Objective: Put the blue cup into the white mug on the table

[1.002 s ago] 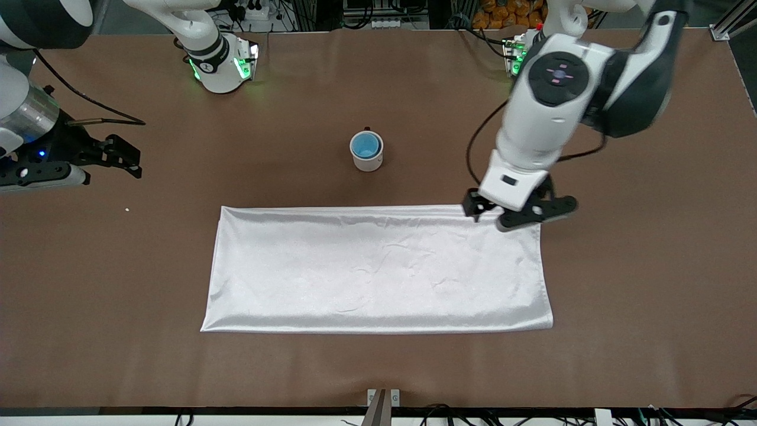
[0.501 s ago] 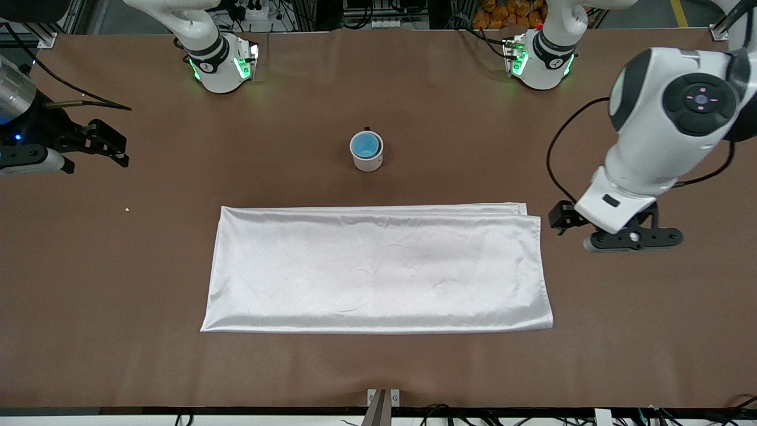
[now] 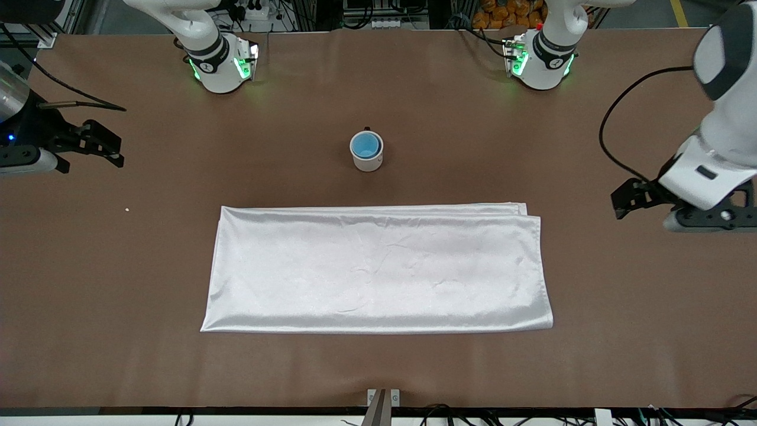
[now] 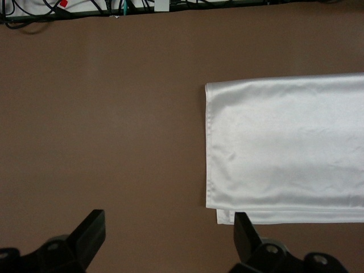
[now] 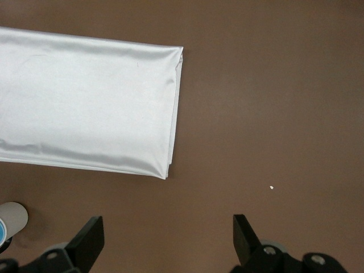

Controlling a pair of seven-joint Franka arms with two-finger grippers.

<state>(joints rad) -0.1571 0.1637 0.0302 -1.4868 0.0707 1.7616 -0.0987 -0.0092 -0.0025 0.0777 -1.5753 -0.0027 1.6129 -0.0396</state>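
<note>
Blue cup: we see the blue cup (image 3: 365, 145) sitting inside the white mug (image 3: 367, 152), its bright blue interior filling the mug's mouth in the front view.

White mug: it stands upright on the table (image 3: 378, 89), about midway between the two arms' ends and farther from the front camera than the white cloth (image 3: 378, 268). A bit of its black handle shows at the rim on the side toward the robots' bases. In the right wrist view we catch only an edge of the mug (image 5: 11, 219) with a sliver of blue.

White cloth: it lies flat and folded on the table, apart from the mug, with a second layer peeking out along the edge toward the robots' bases.

Left gripper: we find the left gripper (image 3: 680, 207) over bare table at the left arm's end, past the cloth's edge. In its wrist view the left gripper (image 4: 169, 236) has its fingers (image 4: 91, 230) spread wide with nothing between them.

Right gripper: the right gripper (image 3: 97, 144) hangs over bare table at the right arm's end, well apart from the mug. In its wrist view the right gripper (image 5: 168, 239) likewise shows its fingers (image 5: 91, 239) wide apart and empty.

Speck: a tiny pale speck (image 3: 127, 209) lies on the table toward the right arm's end.
</note>
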